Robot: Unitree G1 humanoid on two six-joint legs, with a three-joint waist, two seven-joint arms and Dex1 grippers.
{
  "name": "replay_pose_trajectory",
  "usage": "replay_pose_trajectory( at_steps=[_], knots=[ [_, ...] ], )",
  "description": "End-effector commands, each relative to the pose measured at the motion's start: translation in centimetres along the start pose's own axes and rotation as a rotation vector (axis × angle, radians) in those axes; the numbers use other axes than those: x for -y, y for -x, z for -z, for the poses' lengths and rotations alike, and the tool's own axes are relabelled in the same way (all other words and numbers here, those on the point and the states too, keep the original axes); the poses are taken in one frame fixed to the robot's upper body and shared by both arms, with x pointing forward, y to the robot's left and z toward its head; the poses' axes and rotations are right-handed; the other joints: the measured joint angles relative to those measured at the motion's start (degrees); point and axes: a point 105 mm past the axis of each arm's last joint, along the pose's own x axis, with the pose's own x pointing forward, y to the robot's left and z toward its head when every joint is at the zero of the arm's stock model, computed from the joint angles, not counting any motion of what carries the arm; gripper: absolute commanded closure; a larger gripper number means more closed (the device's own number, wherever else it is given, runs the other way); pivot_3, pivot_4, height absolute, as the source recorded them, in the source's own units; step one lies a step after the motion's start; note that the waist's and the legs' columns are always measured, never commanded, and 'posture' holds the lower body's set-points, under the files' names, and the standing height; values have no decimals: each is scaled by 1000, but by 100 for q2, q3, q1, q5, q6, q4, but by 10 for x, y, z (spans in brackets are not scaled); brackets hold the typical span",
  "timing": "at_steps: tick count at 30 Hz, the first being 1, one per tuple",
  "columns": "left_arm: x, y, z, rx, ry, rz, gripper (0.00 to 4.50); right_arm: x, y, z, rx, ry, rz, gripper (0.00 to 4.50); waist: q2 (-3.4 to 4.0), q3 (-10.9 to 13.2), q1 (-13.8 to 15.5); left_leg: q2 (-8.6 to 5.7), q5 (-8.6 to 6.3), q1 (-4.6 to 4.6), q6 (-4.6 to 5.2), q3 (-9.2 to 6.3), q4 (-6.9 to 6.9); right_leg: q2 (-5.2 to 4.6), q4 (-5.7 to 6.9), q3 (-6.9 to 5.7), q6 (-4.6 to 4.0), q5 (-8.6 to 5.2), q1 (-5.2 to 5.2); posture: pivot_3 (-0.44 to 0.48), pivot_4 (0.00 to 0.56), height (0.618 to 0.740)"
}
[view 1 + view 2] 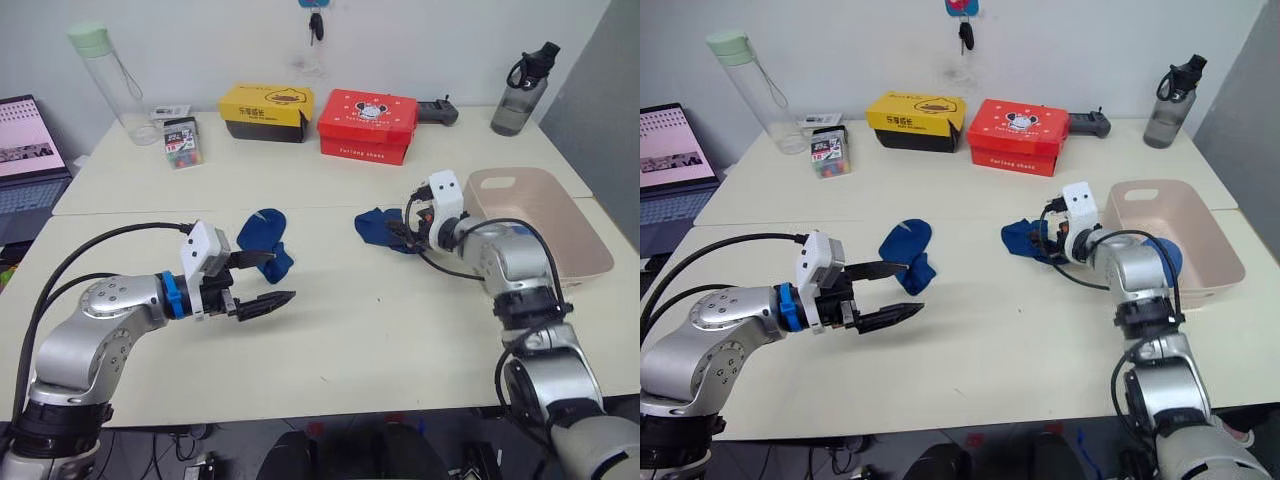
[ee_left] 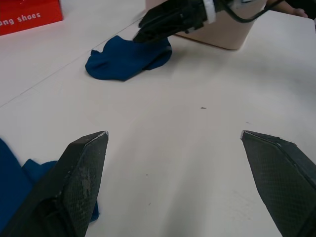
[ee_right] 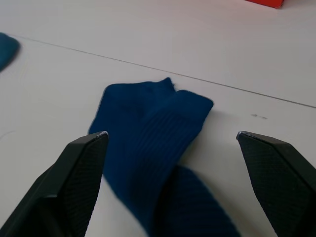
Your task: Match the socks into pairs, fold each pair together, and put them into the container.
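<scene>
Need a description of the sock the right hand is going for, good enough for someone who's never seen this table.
Start at the pink tub on the robot's right side of the table. Just beside its near end lies a dark blue sock, with the open right hand over it. Unlike the other blue sock near the left hand, this one sits in front of the red box.

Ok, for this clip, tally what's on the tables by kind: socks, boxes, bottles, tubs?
Blue sock heaps: 2, one by the left gripper at, one at the right gripper at
Boxes: 2, yellow, red
Bottles: 2, clear, dark
Tubs: 1, container
Total: 7
</scene>
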Motion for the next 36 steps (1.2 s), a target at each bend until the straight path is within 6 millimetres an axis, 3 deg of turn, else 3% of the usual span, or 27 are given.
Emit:
replay_pose_trajectory(
  at_steps=[1, 4, 7, 18, 27, 33, 36],
  knots=[
    [1, -3, -7, 19, -30, 13, 0, 2, -13, -15, 25, 15, -18, 18, 0, 0, -23, 0, 0, 2, 0, 2, 0, 0, 1, 1, 0, 0, 0, 0, 150, 740],
    [2, -5, -7, 22, -30, 23, 0, 3, -26, -13, 2, -29, -22, 18, 0, 0, -86, 2, 0, 6, 0, 5, -2, 0, 3, 3, 0, 0, 1, 0, 150, 740],
    [6, -6, -13, 48, -37, 54, 0, -1, -35, -11, -5, -11, -36, 617, 0, 0, -107, 3, 1, 9, -1, 7, -5, 1, 1, 3, 0, 0, 1, 0, 150, 740],
    [-10, -8, -23, 131, -2, -48, 0, -21, -40, -18, 48, 105, -140, 4479, 0, 0, -131, 4, 1, 8, -2, 6, -3, 0, 2, 3, 0, 0, 1, 0, 150, 740],
    [-15, -8, -28, 135, -10, -61, 0, -28, -16, -29, 179, 272, -194, 4479, 0, 0, -121, 4, 1, 7, -3, 3, -2, -1, 1, 2, 0, 0, 1, 0, 150, 740],
    [-19, 1, -25, 126, 36, -103, 0, -47, 48, -46, 323, 461, -321, 4479, 1, 0, -82, 4, 1, 1, -2, -1, -2, -1, 0, 1, 0, 0, -1, 0, 150, 740],
    [-17, 8, -21, 103, 70, -101, 0, -67, 83, -43, 351, 532, -419, 4479, 0, 0, -64, 4, 1, 2, -1, -5, -3, 0, -1, -1, 0, 0, 0, 0, 150, 740]
  ],
)
